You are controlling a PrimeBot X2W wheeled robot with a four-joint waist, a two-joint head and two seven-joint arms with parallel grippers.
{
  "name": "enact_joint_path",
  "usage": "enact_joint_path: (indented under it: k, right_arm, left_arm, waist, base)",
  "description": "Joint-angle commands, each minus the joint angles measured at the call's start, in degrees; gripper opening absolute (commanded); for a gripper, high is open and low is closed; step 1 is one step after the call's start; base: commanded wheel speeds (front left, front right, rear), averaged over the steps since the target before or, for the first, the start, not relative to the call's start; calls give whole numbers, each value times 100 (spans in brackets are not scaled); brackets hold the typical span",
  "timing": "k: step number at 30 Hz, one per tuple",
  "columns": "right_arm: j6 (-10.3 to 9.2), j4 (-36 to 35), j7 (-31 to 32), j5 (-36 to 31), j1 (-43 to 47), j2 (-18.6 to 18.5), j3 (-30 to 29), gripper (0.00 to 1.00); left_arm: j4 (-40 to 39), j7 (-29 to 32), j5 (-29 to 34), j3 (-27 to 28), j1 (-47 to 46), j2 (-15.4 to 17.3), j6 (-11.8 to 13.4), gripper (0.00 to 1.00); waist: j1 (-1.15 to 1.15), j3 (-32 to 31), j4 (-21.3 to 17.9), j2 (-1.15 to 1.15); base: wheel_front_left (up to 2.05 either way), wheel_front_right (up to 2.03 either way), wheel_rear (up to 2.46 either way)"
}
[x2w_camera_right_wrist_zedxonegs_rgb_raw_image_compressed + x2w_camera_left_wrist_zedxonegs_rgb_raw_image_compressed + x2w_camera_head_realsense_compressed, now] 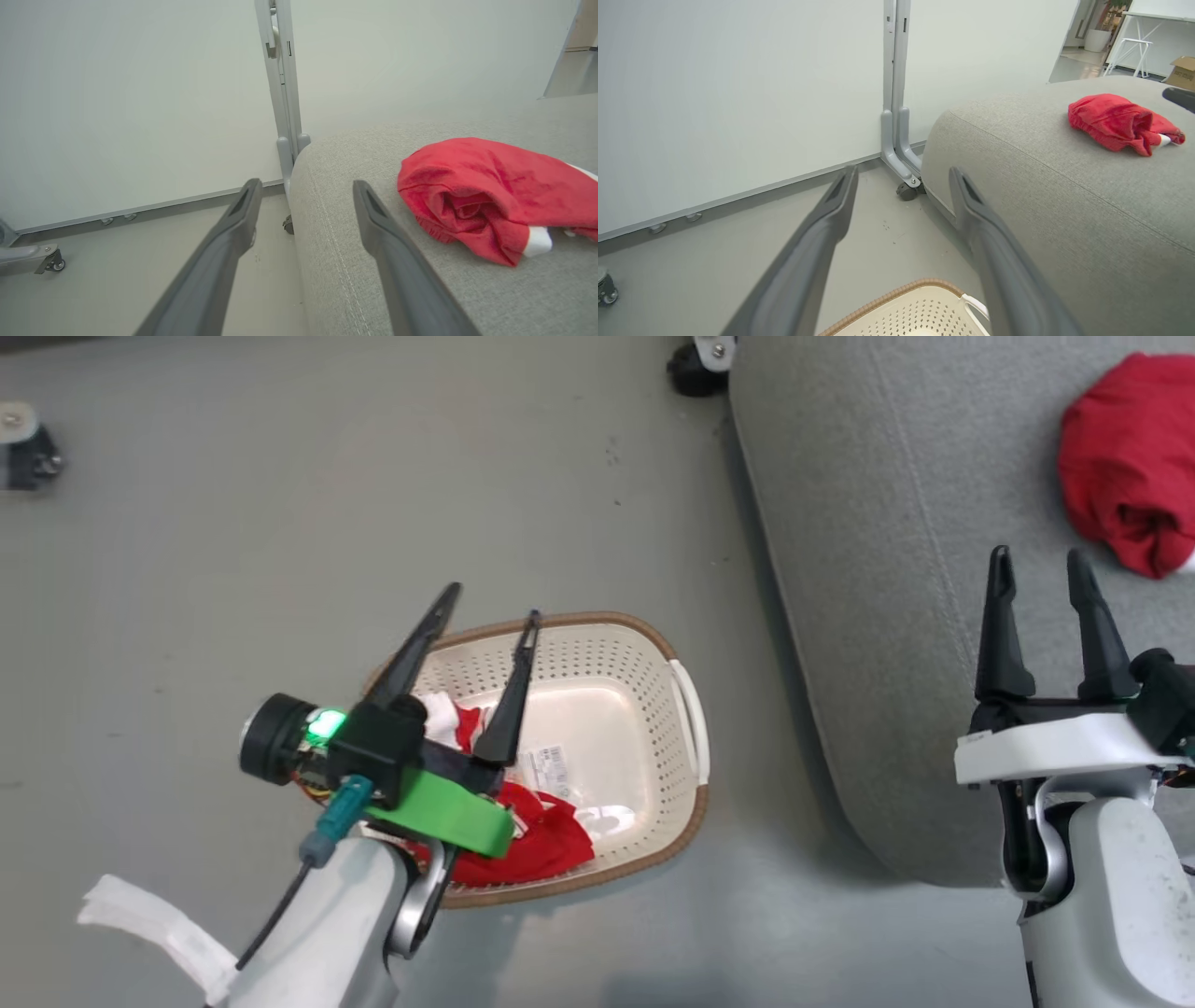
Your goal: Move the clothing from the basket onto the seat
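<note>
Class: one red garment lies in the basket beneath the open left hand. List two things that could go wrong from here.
1. The left hand points past the garment, bunched at the near rim of the basket; closing might catch the wall instead.
2. A loosely pinched garment could drop short of the seat.

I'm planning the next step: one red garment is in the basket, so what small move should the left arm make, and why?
Probably lower the left gripper, open above the basket, onto the red garment inside and close. The other garment already lies on the seat.
</note>
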Motion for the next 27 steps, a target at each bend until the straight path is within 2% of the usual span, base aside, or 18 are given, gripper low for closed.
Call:
enact_joint_path:
  k: [1,7,13,20,27]
  right_arm:
    - [-3,-106,-16,-41,144,-14,53,100]
    - [-4,-524,152,-95,453,-12,250,100]
    - [-3,-903,345,-102,812,-12,302,100]
    - [-3,-1265,541,-118,1223,-11,327,100]
    - [-3,-1345,667,-156,1556,-10,394,100]
  left_arm:
    - [13,-35,-46,125,118,-4,74,100]
    - [-233,-48,-126,847,379,-99,354,100]
    - [-480,-43,16,1587,930,-196,464,100]
    - [-654,-44,259,2125,1467,-332,265,100]
    - [-484,-44,516,2254,1797,-491,44,100]
  waist:
    - [0,-337,386,0]
    - [0,-549,707,0]
    - [0,-767,857,0]
    - [0,-955,904,0]
    - [0,-1159,899,0]
  base:
    - [0,0,0]
    - [0,0,0]
    - [0,0,0]
    - [0,0,0]
    - [0,0,0]
